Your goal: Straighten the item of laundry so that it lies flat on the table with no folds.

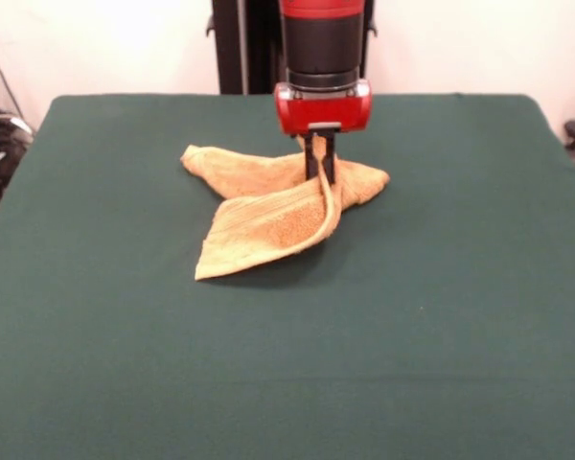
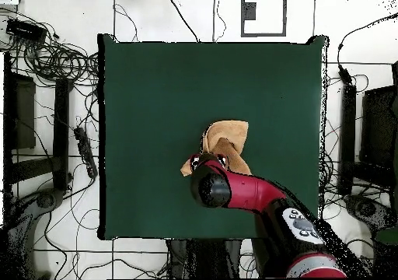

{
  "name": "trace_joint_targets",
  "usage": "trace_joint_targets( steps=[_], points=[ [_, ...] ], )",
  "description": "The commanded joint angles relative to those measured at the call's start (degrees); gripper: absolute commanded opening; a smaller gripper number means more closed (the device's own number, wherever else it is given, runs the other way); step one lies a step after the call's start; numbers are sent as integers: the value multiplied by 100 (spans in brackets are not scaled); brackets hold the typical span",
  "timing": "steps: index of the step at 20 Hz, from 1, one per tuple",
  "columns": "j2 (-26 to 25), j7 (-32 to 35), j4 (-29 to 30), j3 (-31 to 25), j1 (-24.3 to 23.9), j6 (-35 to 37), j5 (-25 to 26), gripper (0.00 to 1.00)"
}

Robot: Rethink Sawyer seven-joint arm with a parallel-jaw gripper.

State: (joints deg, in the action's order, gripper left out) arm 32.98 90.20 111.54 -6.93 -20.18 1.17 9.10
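From my remote station, I see the arm's fingers [image 1: 320, 161] clenched on a raised fold of the orange-tan towel [image 1: 268, 218], which lies crumpled and folded just above the centre of the frame on the dark green table [image 1: 460, 316].

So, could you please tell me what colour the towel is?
Orange-tan; the hand towel shows best in the front view.
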Motion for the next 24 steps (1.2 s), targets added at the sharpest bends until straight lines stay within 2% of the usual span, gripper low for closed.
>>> trace_joint_targets(
  steps=[1, 10, 12, 14, 18, 24],
  points=[
    [-125, 1151, 126, -332, 101, -252, -109, 0],
    [-46, 1204, 154, -302, 145, -407, -148, 0],
    [113, 1256, 240, -257, 192, -393, -196, 0],
    [567, 1393, 550, -223, 258, -236, -309, 0],
    [1882, 1582, 1015, 154, 773, 733, -746, 0],
    [2556, 1538, 885, 573, 1307, 1676, -1101, 0]
  ],
)
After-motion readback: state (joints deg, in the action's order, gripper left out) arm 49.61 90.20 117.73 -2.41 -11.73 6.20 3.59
